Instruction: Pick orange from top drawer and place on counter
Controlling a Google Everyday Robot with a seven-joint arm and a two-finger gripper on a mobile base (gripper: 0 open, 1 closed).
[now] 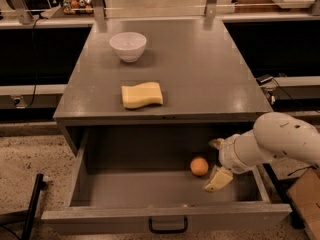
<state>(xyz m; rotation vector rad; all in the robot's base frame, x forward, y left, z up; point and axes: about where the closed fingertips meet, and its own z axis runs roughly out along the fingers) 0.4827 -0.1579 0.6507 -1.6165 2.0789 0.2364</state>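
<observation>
**Open pincer beside the orange in the drawer**

The small round orange fruit (pixel 199 166) lies on the floor of the wide grey metal top drawer (pixel 125 189), right of the drawer's middle. The cream two-finger pincer (pixel 217 162) is inside the drawer near its right wall. It is spread wide, holds nothing, and sits just beside the fruit. The fruit looks light, firm and smooth, so it may roll; grip across its widest middle.
</observation>
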